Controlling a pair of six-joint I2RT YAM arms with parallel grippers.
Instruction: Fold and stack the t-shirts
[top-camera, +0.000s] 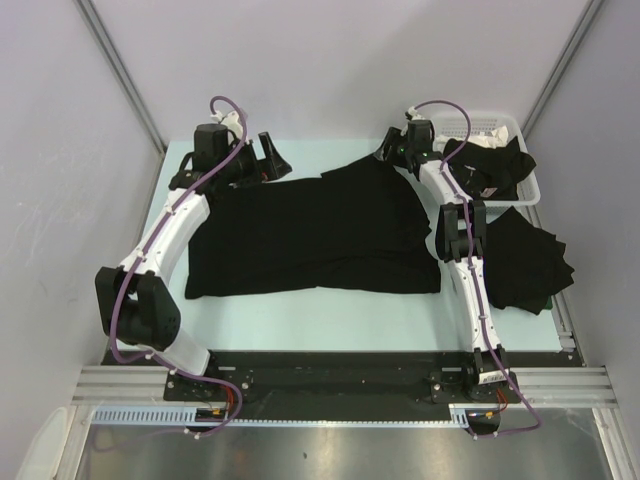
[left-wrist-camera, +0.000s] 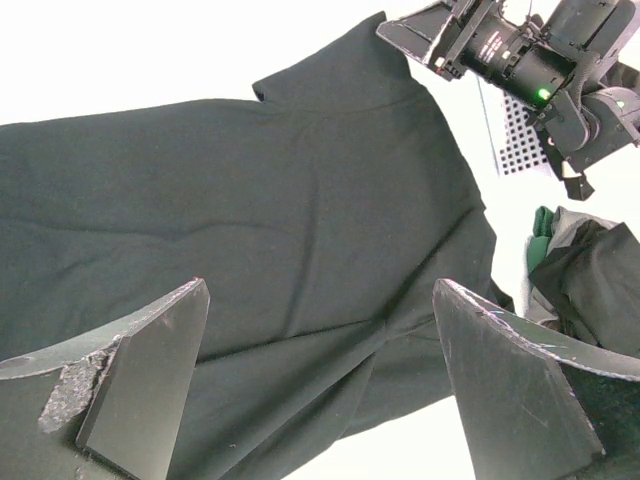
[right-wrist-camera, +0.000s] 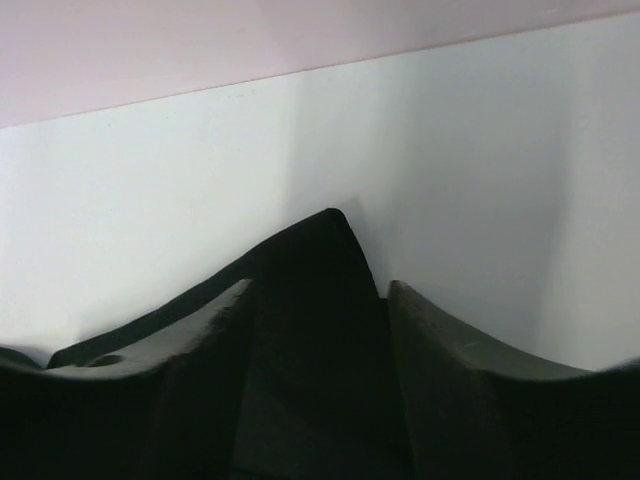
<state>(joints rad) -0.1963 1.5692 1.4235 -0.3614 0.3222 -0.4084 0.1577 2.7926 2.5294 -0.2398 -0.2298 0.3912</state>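
Observation:
One black t-shirt lies spread flat across the middle of the table. My left gripper hovers over its far left edge, open, with nothing between its fingers; in the left wrist view the gripper looks down on the cloth. My right gripper is at the shirt's far right corner. In the right wrist view its jaws stand apart around a flat corner of black cloth. More black t-shirts lie in a pile right of the right arm, and another hangs over the basket.
A white slotted basket stands at the back right corner. Grey walls close in the table on three sides. The right arm's wrist camera shows at the top right of the left wrist view.

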